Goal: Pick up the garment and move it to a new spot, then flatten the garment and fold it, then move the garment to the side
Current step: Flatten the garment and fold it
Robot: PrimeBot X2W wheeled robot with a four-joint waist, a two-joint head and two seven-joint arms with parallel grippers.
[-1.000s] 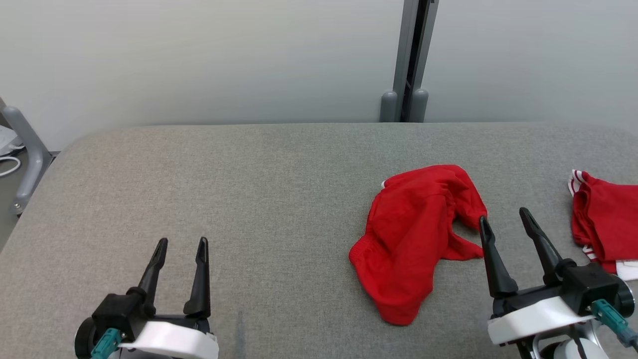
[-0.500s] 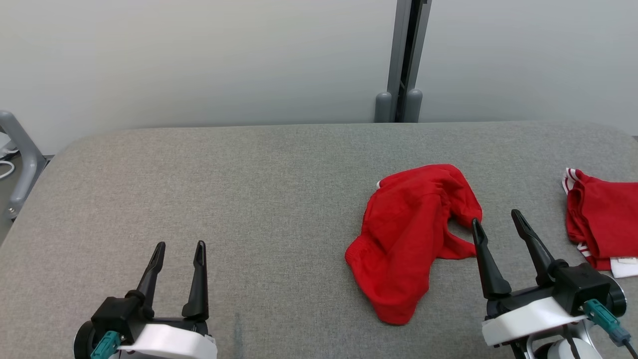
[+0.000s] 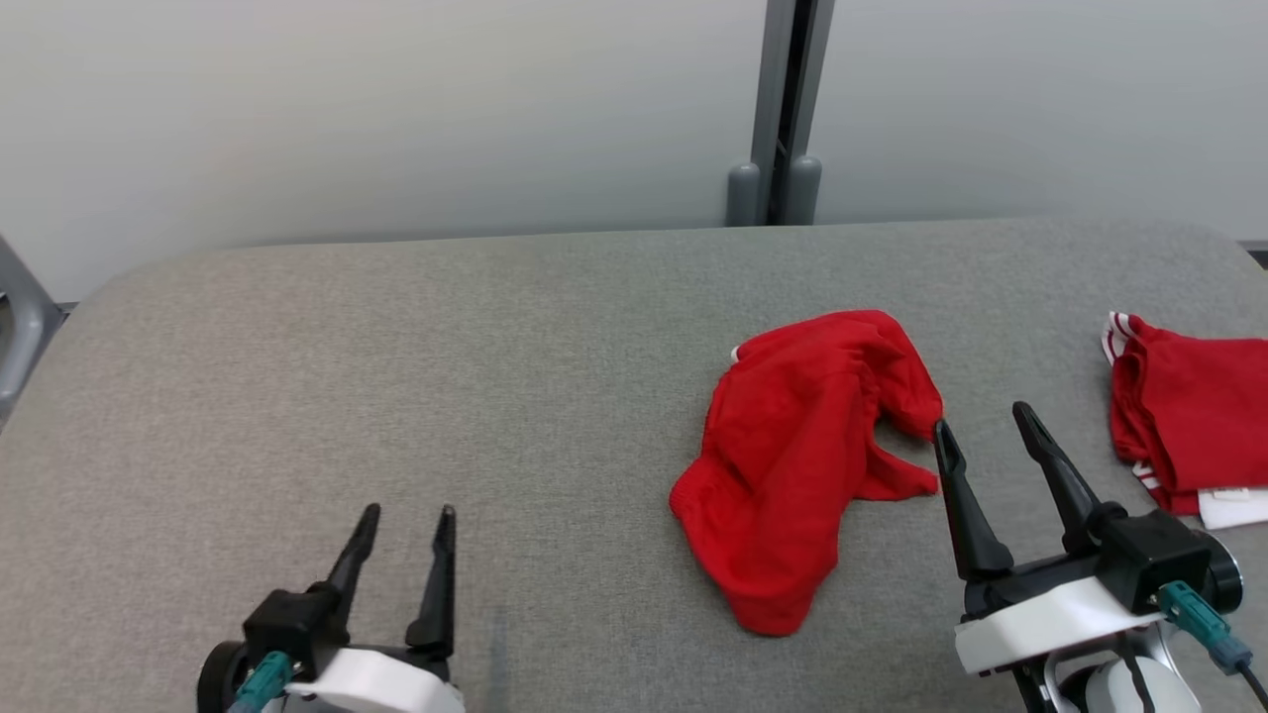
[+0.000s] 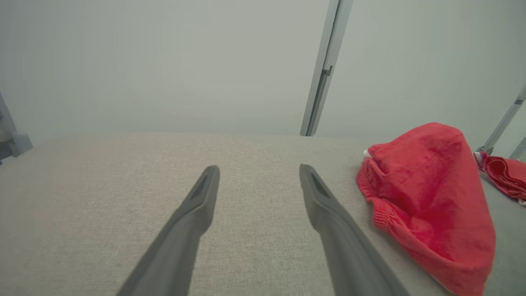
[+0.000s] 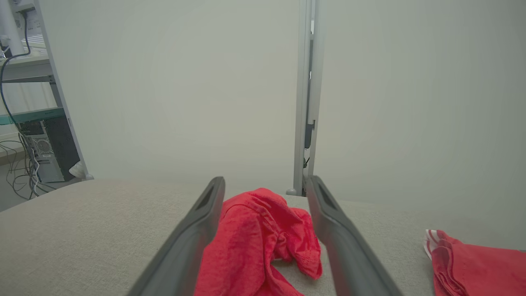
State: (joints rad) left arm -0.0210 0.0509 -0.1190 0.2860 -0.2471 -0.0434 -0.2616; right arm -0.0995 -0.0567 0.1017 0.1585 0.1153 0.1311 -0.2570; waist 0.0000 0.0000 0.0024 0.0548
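A crumpled red garment (image 3: 792, 465) lies on the grey padded table (image 3: 495, 347), right of centre. My right gripper (image 3: 980, 417) is open just to the garment's right, its left fingertip close to the cloth's edge. In the right wrist view the garment (image 5: 254, 242) lies ahead between and below the open fingers of the right gripper (image 5: 266, 179). My left gripper (image 3: 409, 513) is open over bare table at the lower left, well clear of the cloth. The left wrist view has the left gripper (image 4: 259, 168) empty, with the garment (image 4: 427, 197) off to its right.
A second red garment (image 3: 1189, 426) with white stripes lies folded at the table's right edge, also in the right wrist view (image 5: 472, 263). A grey post (image 3: 783, 99) stands behind the table against the pale wall. A shelf with cables (image 5: 28, 123) stands far left.
The head camera has shifted, sliding the whole scene left and up. My left gripper has moved right, toward the garment side. Both grippers remain open and the garment lies as before.
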